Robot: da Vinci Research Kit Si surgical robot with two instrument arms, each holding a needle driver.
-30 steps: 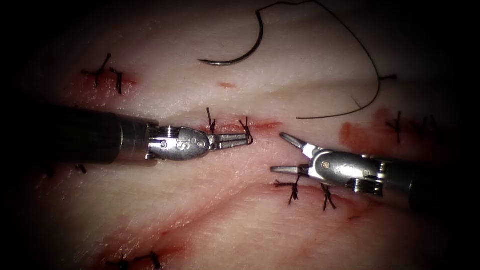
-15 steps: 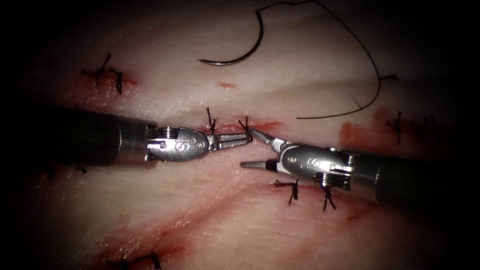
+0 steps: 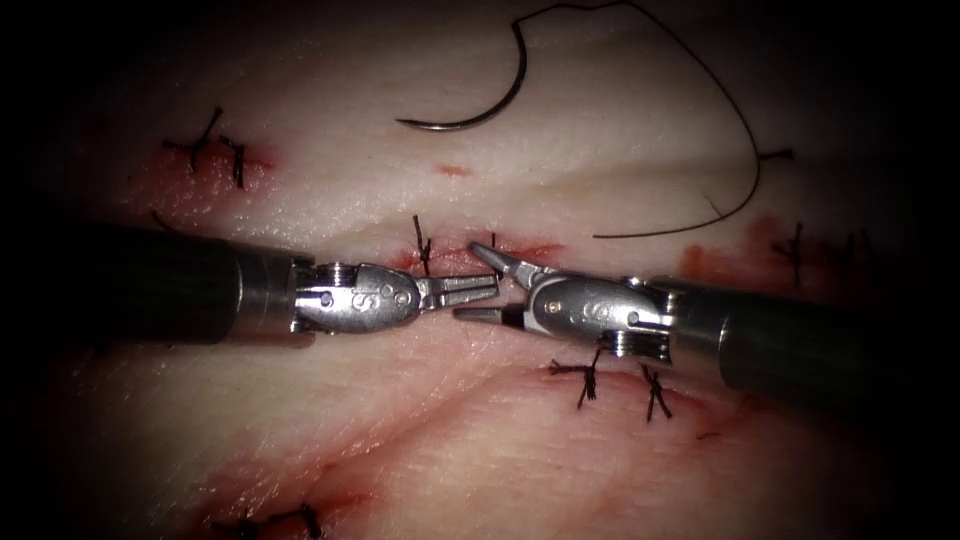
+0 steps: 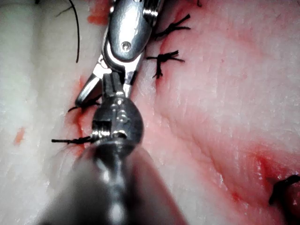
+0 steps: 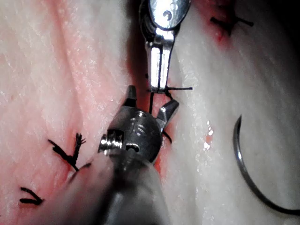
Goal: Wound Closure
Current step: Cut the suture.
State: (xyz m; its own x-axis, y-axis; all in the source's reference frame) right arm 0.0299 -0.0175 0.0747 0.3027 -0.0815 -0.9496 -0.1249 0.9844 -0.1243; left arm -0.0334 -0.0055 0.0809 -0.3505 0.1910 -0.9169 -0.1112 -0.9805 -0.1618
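The left tool (image 3: 493,287) lies over the cut (image 3: 530,250) in the tissue (image 3: 480,420), jaws shut on a short thread end of the stitch there. The right tool (image 3: 467,280) comes in from the right with open jaws, one jaw above and one below the left tool's tip, holding nothing. In the right wrist view its open jaws (image 5: 150,101) flank the thread end (image 5: 180,88) held by the left tool (image 5: 159,70). The curved needle (image 3: 490,105) lies free on the tissue far behind, not in it. Its thread (image 3: 745,130) arcs off to the right.
A tied stitch (image 3: 422,245) sits just left of the held thread. Other knotted stitches lie at the far left (image 3: 215,145), below the right tool (image 3: 585,380), at the right (image 3: 795,250) and at the near edge (image 3: 280,518). Red fluid (image 3: 700,265) stains the tissue.
The right tool has moved left and up with its jaws open, until they straddle the left tool's tip. The left tool dropped slightly, still shut. The needle has not moved.
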